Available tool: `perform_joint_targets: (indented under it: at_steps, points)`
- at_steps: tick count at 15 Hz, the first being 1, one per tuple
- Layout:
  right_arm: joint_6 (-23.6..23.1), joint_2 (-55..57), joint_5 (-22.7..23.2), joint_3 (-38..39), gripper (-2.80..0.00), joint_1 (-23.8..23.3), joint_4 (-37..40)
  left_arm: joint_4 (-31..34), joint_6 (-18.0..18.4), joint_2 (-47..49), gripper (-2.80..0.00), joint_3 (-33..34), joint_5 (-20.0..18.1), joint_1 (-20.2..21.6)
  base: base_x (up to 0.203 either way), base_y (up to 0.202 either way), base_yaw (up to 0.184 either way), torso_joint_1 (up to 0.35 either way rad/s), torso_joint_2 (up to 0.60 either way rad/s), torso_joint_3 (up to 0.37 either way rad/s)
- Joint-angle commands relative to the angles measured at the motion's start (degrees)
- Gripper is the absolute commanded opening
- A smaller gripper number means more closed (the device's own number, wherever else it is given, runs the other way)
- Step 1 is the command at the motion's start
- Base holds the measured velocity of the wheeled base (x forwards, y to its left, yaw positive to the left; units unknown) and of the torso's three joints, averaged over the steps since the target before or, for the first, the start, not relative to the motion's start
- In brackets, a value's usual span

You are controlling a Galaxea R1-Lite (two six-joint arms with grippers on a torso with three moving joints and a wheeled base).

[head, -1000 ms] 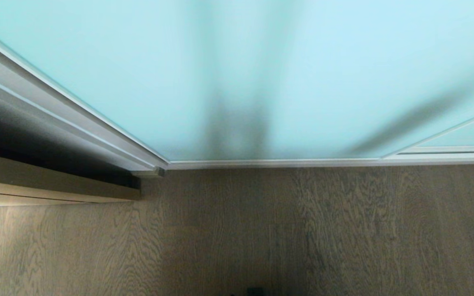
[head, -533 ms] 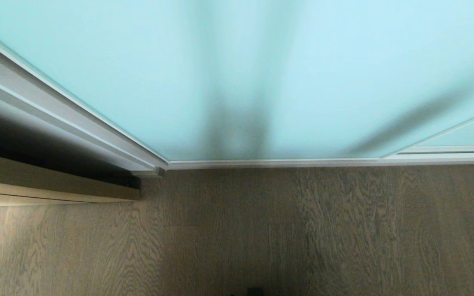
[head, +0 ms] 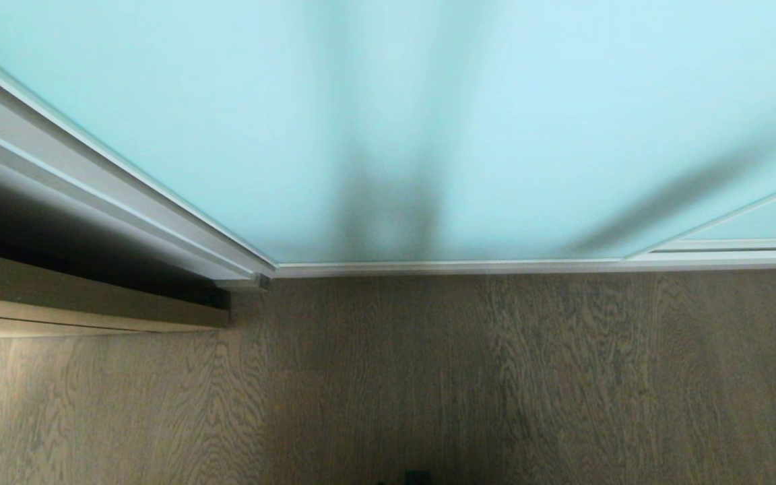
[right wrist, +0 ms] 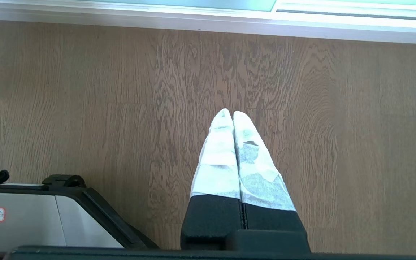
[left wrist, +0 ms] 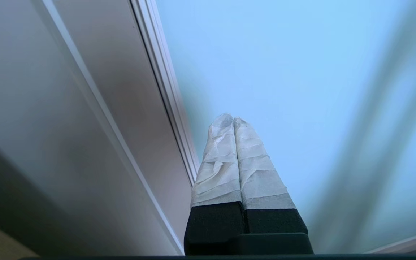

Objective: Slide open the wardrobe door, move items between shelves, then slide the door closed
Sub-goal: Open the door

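The sliding wardrobe door (head: 388, 121), frosted pale blue-green glass in a thin white-silver frame, fills the upper part of the head view and stands shut. Neither arm shows in the head view. In the left wrist view my left gripper (left wrist: 232, 121) is shut and empty, raised and pointing up along the glass (left wrist: 284, 72) close to the door's side frame (left wrist: 161, 79). My right gripper (right wrist: 229, 115) is shut and empty, hanging parked over the wood floor (right wrist: 85, 108). The items and the shelves are hidden behind the door.
Brown wood-grain floor (head: 496, 377) runs up to the door's bottom rail (head: 469, 267). A light wood cabinet front (head: 58, 303) and a dark gap lie at the left. A second glass panel (head: 765, 222) overlaps at the right. My base's white and black corner (right wrist: 49, 216) shows beside the right gripper.
The head view shows no visible difference; door, floor and cabinet stay in the same places.
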Motion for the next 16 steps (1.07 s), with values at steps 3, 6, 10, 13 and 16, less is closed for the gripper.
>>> perform_joint_targets:
  at_steps: [3,6,10,13,16]
  points:
    - [0.0,0.1,0.0,0.0,-2.8,0.0,0.0,-0.2,-0.4,3.2,-2.8,-4.8,-0.2,0.0,0.0,0.0,0.0,0.0,0.0,0.0]
    - [0.0,0.1,0.0,0.0,-2.8,0.0,0.0,-0.8,-1.8,9.3,-2.8,-10.2,0.9,0.1,0.0,0.0,0.0,0.0,0.0,0.0]
    - [0.0,0.1,0.0,0.0,-2.8,0.0,0.0,-2.4,-3.2,11.7,-2.8,-13.0,4.5,0.1,0.0,0.0,0.0,0.0,0.0,0.0]
    - [0.0,0.1,0.0,0.0,-2.8,0.0,0.0,-8.0,-4.2,14.1,-2.8,-12.8,4.5,0.0,0.0,0.0,0.0,0.0,0.0,0.0]
    - [0.0,0.1,0.0,0.0,-2.8,0.0,0.0,-8.2,-5.6,14.5,-2.8,-12.9,4.2,0.0,0.0,0.0,0.0,0.0,0.0,0.0]
